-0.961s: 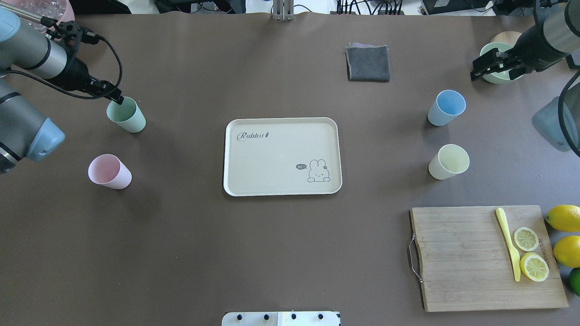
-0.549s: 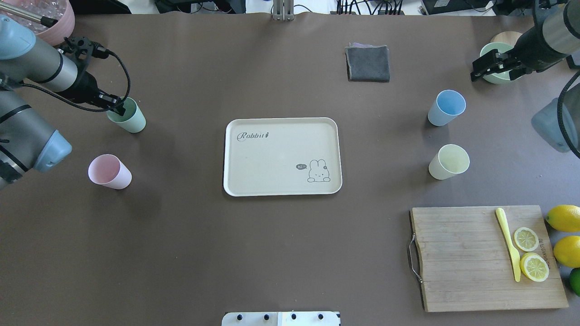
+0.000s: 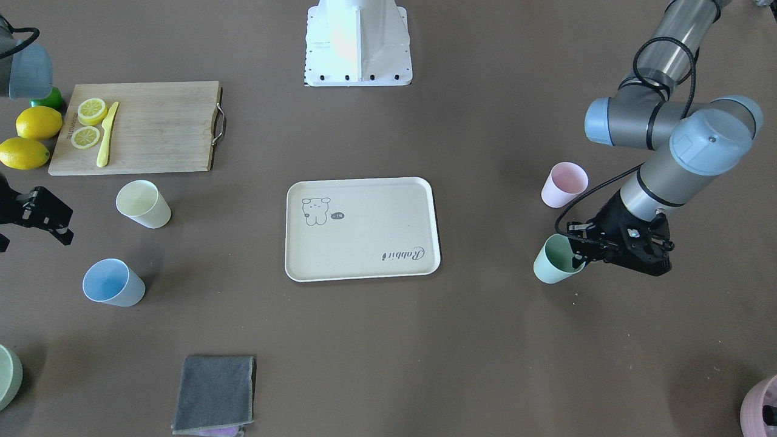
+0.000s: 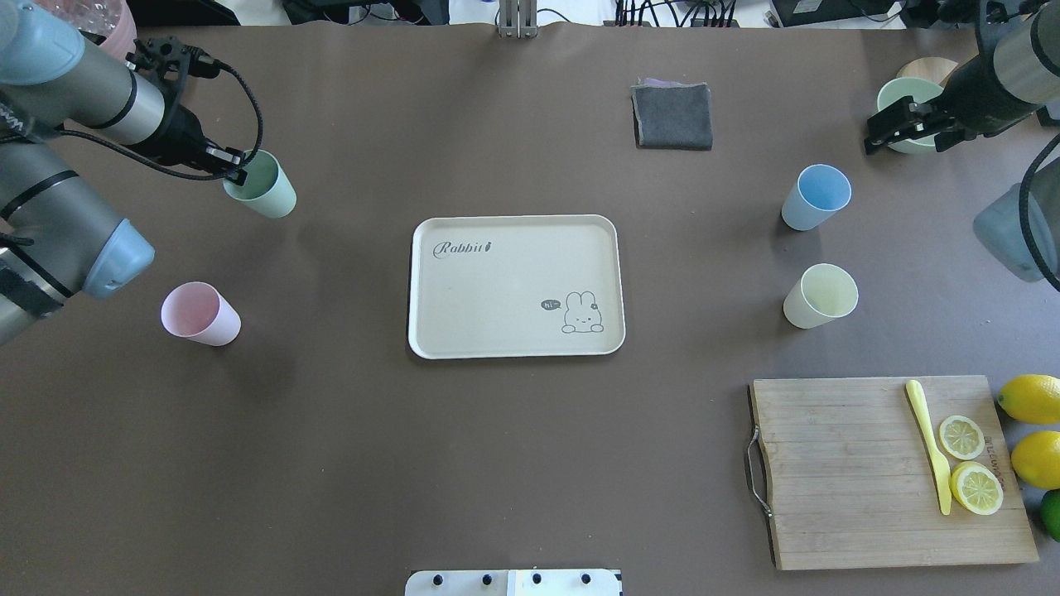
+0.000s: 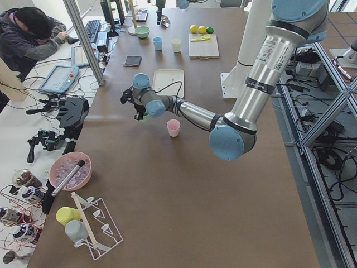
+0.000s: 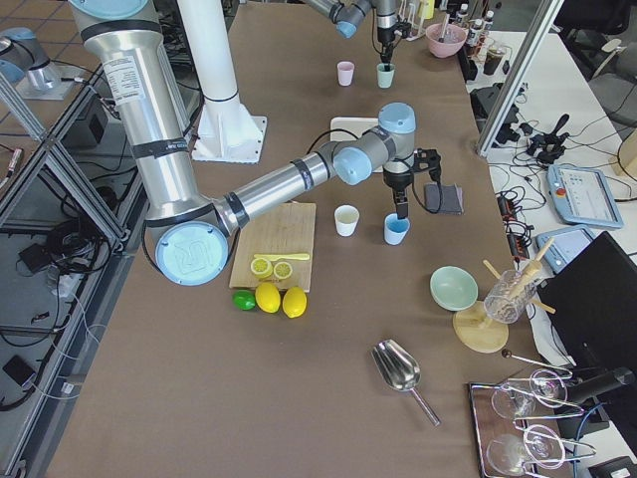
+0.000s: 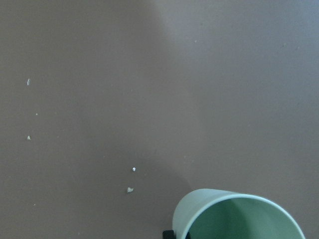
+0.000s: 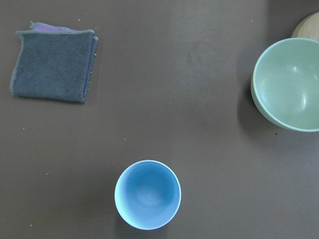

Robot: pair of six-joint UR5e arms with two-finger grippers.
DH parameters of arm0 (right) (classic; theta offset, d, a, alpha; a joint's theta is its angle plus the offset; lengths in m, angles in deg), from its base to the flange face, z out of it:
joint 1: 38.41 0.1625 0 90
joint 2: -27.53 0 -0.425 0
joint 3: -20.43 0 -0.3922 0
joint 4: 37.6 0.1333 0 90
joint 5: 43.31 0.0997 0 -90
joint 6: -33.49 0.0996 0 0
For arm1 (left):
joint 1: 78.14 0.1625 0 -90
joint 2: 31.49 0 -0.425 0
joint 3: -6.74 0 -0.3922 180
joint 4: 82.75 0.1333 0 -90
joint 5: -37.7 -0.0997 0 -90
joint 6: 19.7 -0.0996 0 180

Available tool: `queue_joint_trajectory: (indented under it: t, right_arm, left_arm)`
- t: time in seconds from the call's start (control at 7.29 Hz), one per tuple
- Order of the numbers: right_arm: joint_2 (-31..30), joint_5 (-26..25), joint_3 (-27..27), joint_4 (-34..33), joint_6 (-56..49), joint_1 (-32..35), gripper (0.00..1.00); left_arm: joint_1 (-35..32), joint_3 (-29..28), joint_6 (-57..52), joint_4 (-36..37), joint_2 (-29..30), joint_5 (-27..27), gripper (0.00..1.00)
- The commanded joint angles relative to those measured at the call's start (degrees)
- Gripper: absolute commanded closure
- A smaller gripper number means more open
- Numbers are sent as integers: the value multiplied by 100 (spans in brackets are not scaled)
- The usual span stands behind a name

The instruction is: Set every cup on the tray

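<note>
I am seeing the tray lying in the middle, far-left cup at its ten o'clock, near-left cup at nine, far-right cup and near-right cup around three.

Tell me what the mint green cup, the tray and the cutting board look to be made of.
Mint green cup: probably plastic or a fibre composite with a matte finish; the pastel colour is flat and shows no glare.
Tray: similar matte cream plastic or composite; it has a smooth moulded rim and a printed drawing.
Cutting board: wood or bamboo, apparently unvarnished; strips and grain show.
</note>
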Motion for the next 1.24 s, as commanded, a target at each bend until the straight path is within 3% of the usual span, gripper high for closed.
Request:
queue_joint_trajectory:
  t: [0.0, 0.41, 0.96, 1.1]
  right_arm:
    - [-13, 10, -99, 0, -39, 0, 0]
    - [-13, 10, -257, 0, -57, 0, 1]
    - [5, 1, -398, 9, -57, -17, 1]
    - [40, 1, -511, 44, -74, -35, 1]
  left_arm:
    - [414, 1, 877, 264, 661, -62, 100]
    - [1206, -122, 1618, 396, 1155, -807, 100]
    - [1612, -123, 1874, 397, 1173, -1301, 100]
    - [1604, -97, 1795, 379, 1156, -1310, 35]
